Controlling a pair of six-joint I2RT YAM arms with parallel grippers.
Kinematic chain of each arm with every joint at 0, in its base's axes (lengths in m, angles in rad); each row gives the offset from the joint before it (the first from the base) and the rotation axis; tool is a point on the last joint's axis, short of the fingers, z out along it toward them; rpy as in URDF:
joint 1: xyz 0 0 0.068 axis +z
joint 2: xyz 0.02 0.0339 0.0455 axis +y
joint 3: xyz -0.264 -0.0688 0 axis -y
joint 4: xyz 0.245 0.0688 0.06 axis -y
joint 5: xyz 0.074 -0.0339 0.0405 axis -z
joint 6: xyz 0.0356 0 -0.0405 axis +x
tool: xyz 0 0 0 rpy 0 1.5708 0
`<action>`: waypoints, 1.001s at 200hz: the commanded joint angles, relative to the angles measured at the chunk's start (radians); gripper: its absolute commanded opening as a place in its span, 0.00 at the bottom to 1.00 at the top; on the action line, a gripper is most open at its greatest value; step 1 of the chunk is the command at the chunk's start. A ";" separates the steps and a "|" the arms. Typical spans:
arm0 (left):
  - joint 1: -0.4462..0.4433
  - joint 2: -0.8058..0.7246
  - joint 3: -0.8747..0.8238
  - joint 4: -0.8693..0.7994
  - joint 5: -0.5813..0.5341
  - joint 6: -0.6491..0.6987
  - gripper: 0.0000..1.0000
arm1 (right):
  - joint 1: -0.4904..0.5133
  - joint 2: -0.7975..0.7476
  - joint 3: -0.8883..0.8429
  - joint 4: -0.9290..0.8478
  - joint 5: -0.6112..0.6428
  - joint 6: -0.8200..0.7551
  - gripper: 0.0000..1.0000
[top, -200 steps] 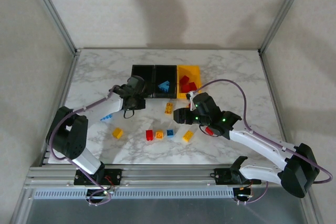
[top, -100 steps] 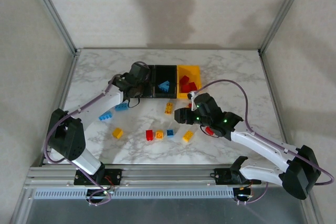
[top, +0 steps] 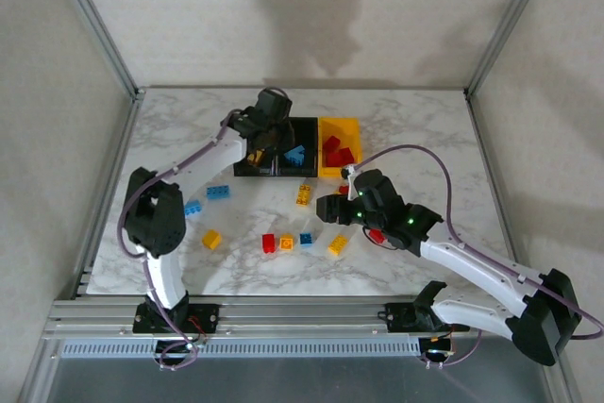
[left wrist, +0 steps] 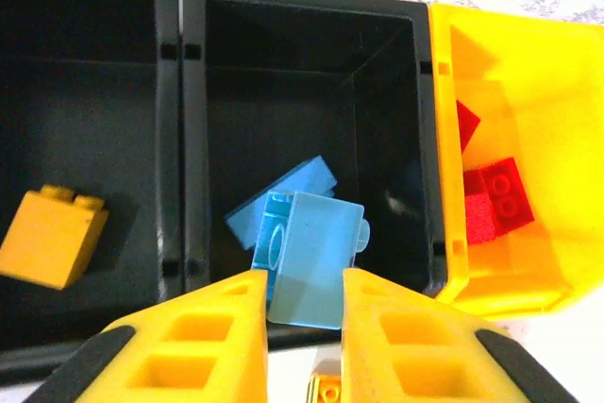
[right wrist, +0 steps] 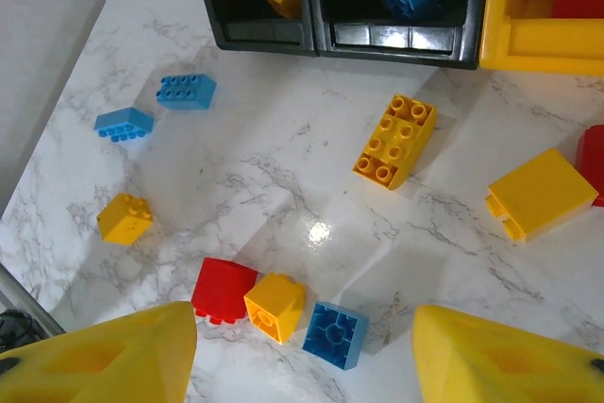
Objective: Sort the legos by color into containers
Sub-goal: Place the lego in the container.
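Top centre of the overhead frame, containers: three joined bins in a row on the marble table. From left to right they are the left black bin, the middle black bin and the yellow bin.
Left gripper: yellow fingers, holding nothing, at the lower centre of the left wrist frame.
Light blue brick: tilted, in the near part of the middle black bin.
Middle black bin contents: a second blue brick on the floor, partly behind the tilted one.
Left black bin contents: one yellow-orange brick, lower left of the frame.
Yellow bin contents: red bricks, at the right.
Right gripper: fingers spread wide at the lower corners of the right wrist frame, with nothing between them.
Loose legos, centre: a long yellow-orange brick lies just in front of the bins, with a yellow block to its right.
Loose legos, lower centre: a red brick, a small orange brick and a blue brick lie side by side.
Loose legos, left: two light blue bricks lie near each other, with a yellow brick below them.
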 commanded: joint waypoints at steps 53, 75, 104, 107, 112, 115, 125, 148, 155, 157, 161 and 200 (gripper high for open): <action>-0.008 0.236 0.227 -0.092 0.022 -0.004 0.24 | -0.022 -0.041 -0.010 -0.046 0.039 0.015 0.62; -0.008 0.266 0.247 -0.096 0.021 -0.007 0.25 | -0.025 -0.042 -0.007 -0.050 0.040 0.015 0.62; -0.008 0.291 0.273 -0.110 0.023 -0.001 0.35 | -0.028 -0.044 -0.006 -0.056 0.041 0.016 0.62; -0.008 0.292 0.275 -0.111 0.023 0.000 0.38 | -0.027 -0.042 -0.007 -0.056 0.042 0.016 0.62; -0.008 0.293 0.278 -0.111 0.022 -0.001 0.41 | -0.028 -0.041 -0.007 -0.056 0.042 0.017 0.62; -0.008 0.293 0.279 -0.113 0.021 -0.002 0.42 | -0.028 -0.040 -0.007 -0.055 0.042 0.018 0.62; -0.008 0.288 0.281 -0.110 0.023 -0.002 0.47 | -0.028 -0.038 -0.007 -0.052 0.040 0.019 0.62; -0.009 0.261 0.280 -0.110 0.026 -0.002 0.48 | -0.029 -0.034 -0.005 -0.046 0.039 0.024 0.62; -0.010 0.245 0.272 -0.111 0.025 -0.004 0.48 | -0.030 -0.033 -0.004 -0.045 0.039 0.024 0.62; -0.011 0.239 0.270 -0.111 0.026 -0.004 0.48 | -0.030 -0.032 -0.003 -0.045 0.039 0.024 0.62; -0.011 0.227 0.262 -0.109 0.026 -0.003 0.48 | -0.029 -0.032 -0.002 -0.045 0.039 0.024 0.62; -0.022 0.042 0.120 -0.059 0.026 -0.015 0.49 | -0.029 0.000 0.028 -0.035 0.030 0.009 0.62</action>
